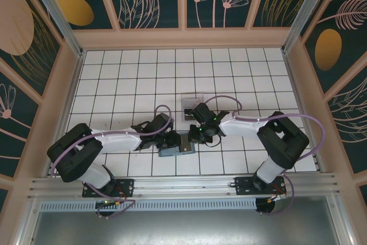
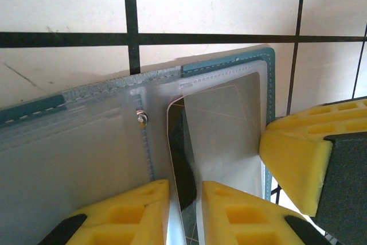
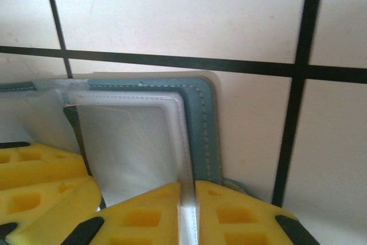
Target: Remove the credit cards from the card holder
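Note:
The teal-blue card holder (image 1: 175, 148) lies open on the tiled floor between both arms, its clear sleeves showing inside the teal rim (image 2: 229, 64). My left gripper (image 1: 172, 140) (image 2: 186, 199) is closing on a black credit card (image 2: 179, 159), which stands slanted between the yellow fingers beside a pale sleeve leaf (image 2: 223, 130). My right gripper (image 1: 194, 137) (image 3: 188, 199) is closing on the white edge of a clear sleeve (image 3: 183, 142), just inside the holder's teal border (image 3: 200, 119). One right fingertip (image 2: 292, 153) shows at the holder's right edge.
A clear plastic tray (image 1: 191, 105) sits on the tiles just behind the grippers. The left gripper's yellow fingers (image 3: 34, 170) crowd the lower left of the right wrist view. Patterned walls ring the tiled floor (image 1: 143, 73), with open tiles behind and to both sides.

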Controlling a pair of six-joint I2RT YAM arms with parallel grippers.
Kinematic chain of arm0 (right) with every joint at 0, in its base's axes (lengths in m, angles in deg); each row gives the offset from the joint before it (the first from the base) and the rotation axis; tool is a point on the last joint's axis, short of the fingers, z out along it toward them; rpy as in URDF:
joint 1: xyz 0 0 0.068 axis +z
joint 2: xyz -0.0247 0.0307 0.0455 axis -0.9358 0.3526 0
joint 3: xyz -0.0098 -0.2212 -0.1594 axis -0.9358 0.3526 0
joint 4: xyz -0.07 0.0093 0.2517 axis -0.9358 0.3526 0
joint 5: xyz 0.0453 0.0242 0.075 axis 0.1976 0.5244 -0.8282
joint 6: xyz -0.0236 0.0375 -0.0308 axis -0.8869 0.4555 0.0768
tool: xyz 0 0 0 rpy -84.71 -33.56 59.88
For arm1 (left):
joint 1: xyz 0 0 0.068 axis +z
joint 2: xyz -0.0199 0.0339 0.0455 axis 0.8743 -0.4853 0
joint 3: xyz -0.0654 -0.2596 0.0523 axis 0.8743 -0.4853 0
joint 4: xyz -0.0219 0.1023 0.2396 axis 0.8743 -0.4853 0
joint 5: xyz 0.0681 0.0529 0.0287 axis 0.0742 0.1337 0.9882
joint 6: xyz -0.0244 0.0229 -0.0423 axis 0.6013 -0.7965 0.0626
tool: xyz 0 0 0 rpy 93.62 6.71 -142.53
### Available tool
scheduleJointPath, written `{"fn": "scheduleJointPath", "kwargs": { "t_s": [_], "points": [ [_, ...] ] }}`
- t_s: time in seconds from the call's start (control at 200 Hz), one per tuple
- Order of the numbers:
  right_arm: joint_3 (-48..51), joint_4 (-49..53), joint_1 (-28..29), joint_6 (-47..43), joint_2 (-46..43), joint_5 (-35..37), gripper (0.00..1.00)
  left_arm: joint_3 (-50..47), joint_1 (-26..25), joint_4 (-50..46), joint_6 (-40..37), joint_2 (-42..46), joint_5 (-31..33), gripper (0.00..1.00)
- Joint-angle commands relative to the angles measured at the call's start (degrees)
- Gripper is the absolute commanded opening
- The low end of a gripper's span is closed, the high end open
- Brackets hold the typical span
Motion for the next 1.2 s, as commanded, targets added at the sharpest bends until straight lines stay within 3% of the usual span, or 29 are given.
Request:
{"fn": "scheduleJointPath", "kwargs": {
  "t_s": [0.0,0.15,0.48,1.196],
  "points": [
    [1.8,-0.2,0.2,0.6,2.3,0.1,0.12,-1.5,0.3,0.7,1.0,0.3,-0.7,0.23],
    [1.9,-0.3,0.1,0.5,2.6,0.2,0.06,-1.9,0.5,1.1,1.1,0.6,-0.5,0.22],
    [1.6,0.0,0.2,0.7,2.7,0.1,0.05,-2.7,1.1,1.4,1.4,1.6,-0.3,0.14],
    [1.2,1.9,0.3,1.1,1.7,2.2,0.12,-3.2,1.7,-5.1,-1.5,8.4,2.0,0.05]
  ]
}}
